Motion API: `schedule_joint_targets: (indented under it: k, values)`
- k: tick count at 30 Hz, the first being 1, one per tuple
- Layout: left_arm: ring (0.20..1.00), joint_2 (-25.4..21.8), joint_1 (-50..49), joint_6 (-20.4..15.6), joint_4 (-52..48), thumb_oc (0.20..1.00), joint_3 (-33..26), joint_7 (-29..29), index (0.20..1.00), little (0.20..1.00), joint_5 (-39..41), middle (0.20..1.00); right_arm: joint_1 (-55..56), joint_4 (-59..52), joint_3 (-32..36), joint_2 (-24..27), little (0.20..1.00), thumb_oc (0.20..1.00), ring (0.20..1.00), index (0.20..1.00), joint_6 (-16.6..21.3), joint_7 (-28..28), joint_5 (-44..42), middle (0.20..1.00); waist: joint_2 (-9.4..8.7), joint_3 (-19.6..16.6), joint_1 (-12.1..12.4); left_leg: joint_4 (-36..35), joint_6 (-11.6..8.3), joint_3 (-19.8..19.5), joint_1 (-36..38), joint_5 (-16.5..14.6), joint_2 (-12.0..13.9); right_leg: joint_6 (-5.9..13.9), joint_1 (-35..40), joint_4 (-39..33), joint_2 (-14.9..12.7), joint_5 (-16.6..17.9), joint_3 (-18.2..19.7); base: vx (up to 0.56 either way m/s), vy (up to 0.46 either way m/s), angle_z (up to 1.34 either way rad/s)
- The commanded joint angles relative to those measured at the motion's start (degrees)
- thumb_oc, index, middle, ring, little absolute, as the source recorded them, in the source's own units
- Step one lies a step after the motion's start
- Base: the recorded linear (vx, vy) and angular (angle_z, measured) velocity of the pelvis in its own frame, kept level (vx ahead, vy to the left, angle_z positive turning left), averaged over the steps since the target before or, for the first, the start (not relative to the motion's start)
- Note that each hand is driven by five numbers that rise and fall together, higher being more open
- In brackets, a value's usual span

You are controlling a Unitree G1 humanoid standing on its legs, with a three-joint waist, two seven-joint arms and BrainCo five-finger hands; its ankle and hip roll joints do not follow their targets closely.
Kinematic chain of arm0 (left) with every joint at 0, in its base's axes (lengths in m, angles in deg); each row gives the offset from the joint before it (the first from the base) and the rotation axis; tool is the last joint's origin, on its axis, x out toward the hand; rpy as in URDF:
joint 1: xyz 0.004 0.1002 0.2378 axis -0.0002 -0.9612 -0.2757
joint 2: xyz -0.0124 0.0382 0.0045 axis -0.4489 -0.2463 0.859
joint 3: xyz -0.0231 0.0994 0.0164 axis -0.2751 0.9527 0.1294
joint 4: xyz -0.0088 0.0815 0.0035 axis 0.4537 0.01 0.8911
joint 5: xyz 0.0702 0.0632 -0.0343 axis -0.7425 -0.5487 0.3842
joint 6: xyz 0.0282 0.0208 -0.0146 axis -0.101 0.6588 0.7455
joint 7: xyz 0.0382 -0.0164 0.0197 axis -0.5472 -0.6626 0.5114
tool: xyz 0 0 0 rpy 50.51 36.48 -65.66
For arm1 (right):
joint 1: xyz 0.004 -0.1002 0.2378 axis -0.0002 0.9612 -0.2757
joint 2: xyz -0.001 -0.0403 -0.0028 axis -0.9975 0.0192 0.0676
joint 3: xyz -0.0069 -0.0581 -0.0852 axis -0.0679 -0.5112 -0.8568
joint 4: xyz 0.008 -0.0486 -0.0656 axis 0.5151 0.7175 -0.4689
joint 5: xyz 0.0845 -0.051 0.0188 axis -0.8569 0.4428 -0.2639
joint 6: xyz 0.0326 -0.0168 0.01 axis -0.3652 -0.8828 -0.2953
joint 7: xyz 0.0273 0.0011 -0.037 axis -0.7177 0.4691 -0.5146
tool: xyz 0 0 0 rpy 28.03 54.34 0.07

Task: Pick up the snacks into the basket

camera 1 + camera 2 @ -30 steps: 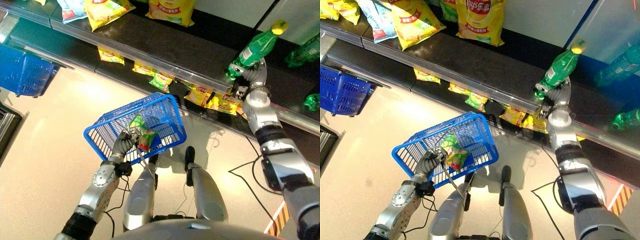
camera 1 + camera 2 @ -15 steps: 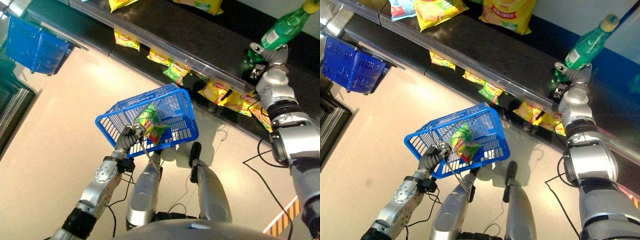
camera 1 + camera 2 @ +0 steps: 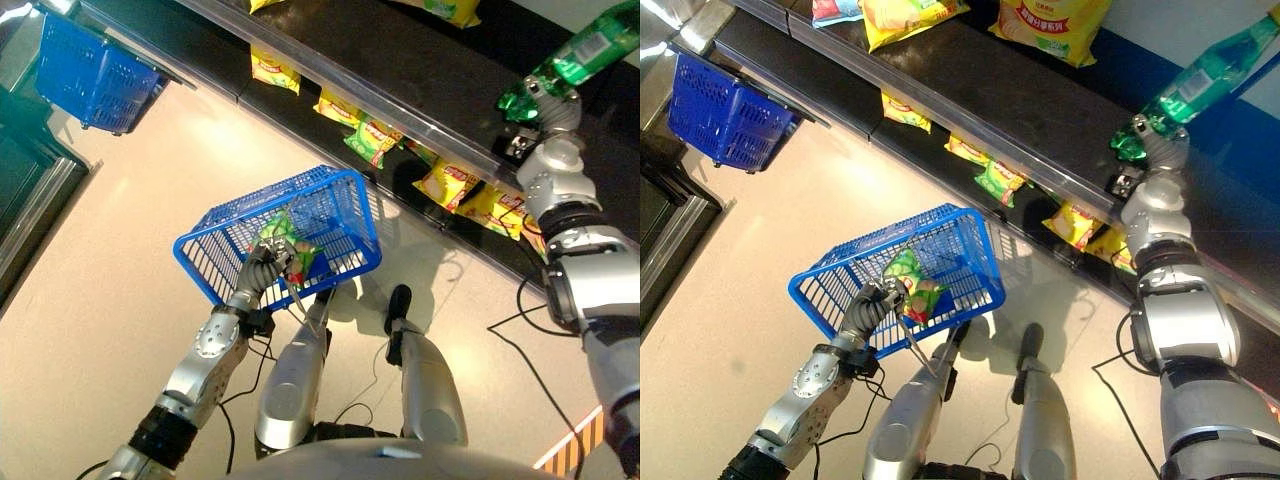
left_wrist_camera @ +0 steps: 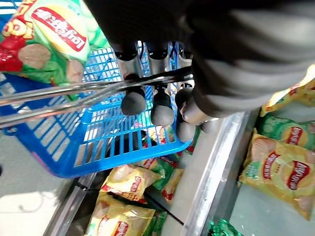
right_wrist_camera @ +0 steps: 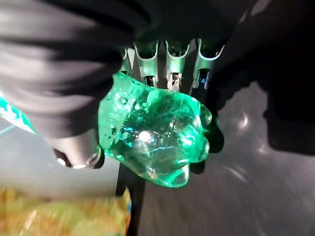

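left eye view: the left hand [image 3: 262,272] is curled round the wire handle of the blue basket [image 3: 340,182], which hangs tilted above the floor with one green snack bag [image 3: 288,242] already inside; the right hand [image 3: 545,112] is clamped on the base of a green bottle [image 3: 590,48] at the shelf [image 3: 400,60]. status: one item loaded, the bottle gripped but not yet in the basket, more snack bags [image 3: 448,184] left on the lower shelf. right eye view: adds yellow chip bags [image 3: 1052,20] on the upper shelf and a second blue basket [image 3: 722,112] well apart. left wrist view: shows the fingers [image 4: 162,113] hooked over the handle [image 4: 74,91], confirming the grip. right wrist view: shows the bottle's lobed base pressed between fingers [image 5: 170,61] and thumb, still standing on the dark shelf surface.
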Motion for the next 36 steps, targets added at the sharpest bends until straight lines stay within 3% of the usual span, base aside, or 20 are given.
schedule_joint_targets:
  k: [1,7,9,11,14,16,20,26,30,36]
  values:
    - [0.200,-0.7,-2.3,-5.3,-9.2,0.200,-2.6,-0.6,0.200,0.200,0.5,0.200,4.7,-10.3,-0.8,0.0,0.200,0.200,0.200,0.200,5.9,0.4,0.5,0.200,-2.80,-6.4,-0.1,2.3,1.94,3.4,0.6,-5.5,-4.1,5.09,0.2,-2.9,-0.6,-0.5,3.2,0.05,-0.013,-0.01]
    - [0.200,1.1,-3.2,-4.9,-7.5,0.200,-5.2,-0.7,0.200,0.200,0.7,0.200,18.4,-28.4,2.8,-2.9,0.200,0.200,0.200,0.200,7.4,0.5,5.4,0.200,-3.87,-8.7,-1.6,1.5,1.98,3.5,3.4,-6.0,-3.5,5.10,3.5,-4.6,-0.4,-1.0,3.5,0.06,-0.023,-0.03]
    - [0.200,3.5,-5.0,-4.4,-5.8,0.200,-9.5,-0.9,0.200,0.200,1.4,0.200,34.5,-44.6,7.6,-6.6,0.200,0.200,0.200,0.200,8.4,-3.0,9.7,0.200,-5.10,-11.8,-3.7,0.0,1.92,3.8,6.2,-6.3,-2.5,5.10,6.8,-7.3,-0.4,-1.2,3.7,0.16,-0.053,-0.05]
    - [0.200,3.4,-5.2,-4.3,-5.9,0.200,-9.4,-1.0,0.200,0.200,1.4,0.200,35.0,-45.1,7.7,-6.8,0.200,0.200,0.200,0.200,8.2,-3.0,9.8,0.200,-5.13,-11.9,-3.7,-0.1,1.92,3.8,6.4,-6.3,-2.5,5.10,7.1,-7.4,-0.4,-1.2,3.6,0.05,-0.018,-0.05]
    - [0.200,5.7,-6.0,-3.7,-5.1,0.200,-14.0,-1.1,0.200,0.200,1.0,0.200,49.7,-57.9,9.7,-10.0,0.200,0.200,0.200,0.200,8.0,-11.0,12.8,0.200,-6.25,-15.6,-5.6,-2.1,1.94,4.7,10.1,-6.6,-1.3,5.38,10.5,-10.1,-0.2,-0.8,4.3,0.13,-0.036,-0.08]
    - [0.200,5.7,-6.1,-3.8,-5.1,0.200,-14.0,-1.1,0.200,0.200,1.0,0.200,49.9,-58.1,9.7,-10.1,0.200,0.200,0.200,0.200,7.9,-11.0,12.9,0.200,-6.25,-15.6,-5.5,-2.3,1.94,4.7,10.4,-6.6,-1.3,5.38,10.7,-10.2,-0.1,-0.7,4.4,0.07,-0.010,-0.23]
    - [0.200,7.1,-5.5,-3.8,-5.2,0.200,-15.3,-3.1,0.200,0.200,-0.2,0.200,58.5,-61.9,8.3,-10.9,0.200,0.200,0.200,0.200,6.7,-17.6,17.0,0.200,-6.35,-18.8,-6.3,-4.8,1.88,5.7,13.6,-6.3,-0.5,5.54,13.5,-11.6,-0.1,-0.7,4.5,0.10,0.001,-0.17]
    - [0.200,7.3,-0.9,-4.9,-4.9,0.200,-14.0,-3.4,0.200,0.200,-0.3,0.200,61.5,-58.5,1.3,-10.8,0.200,0.200,0.200,0.200,5.3,-22.6,20.8,0.200,-5.96,-21.1,-7.3,-7.8,1.75,6.7,16.0,-5.5,0.2,5.94,14.7,-12.2,-0.3,-0.5,4.7,0.04,0.018,-0.05]
    - [0.200,7.4,1.9,-5.2,-5.0,0.200,-12.2,-3.6,0.200,0.200,0.4,0.200,61.0,-55.7,-2.9,-9.9,0.200,0.200,0.200,0.200,4.8,-24.1,24.4,0.200,-5.76,-21.3,-7.3,-7.7,1.82,6.4,16.6,-5.6,0.2,5.89,15.1,-11.6,-0.3,-0.8,4.5,0.01,0.000,0.00]
    - [0.200,7.3,8.7,-5.6,-6.7,0.200,-4.5,-4.3,0.200,0.200,2.3,0.200,52.1,-46.4,-15.9,-8.4,0.200,0.200,0.200,0.200,4.9,-25.3,33.3,0.200,-4.90,-20.2,-6.4,-7.3,1.74,4.8,16.1,-5.5,-0.2,6.15,14.9,-10.2,-1.0,-1.5,2.9,0.01,0.001,0.07]
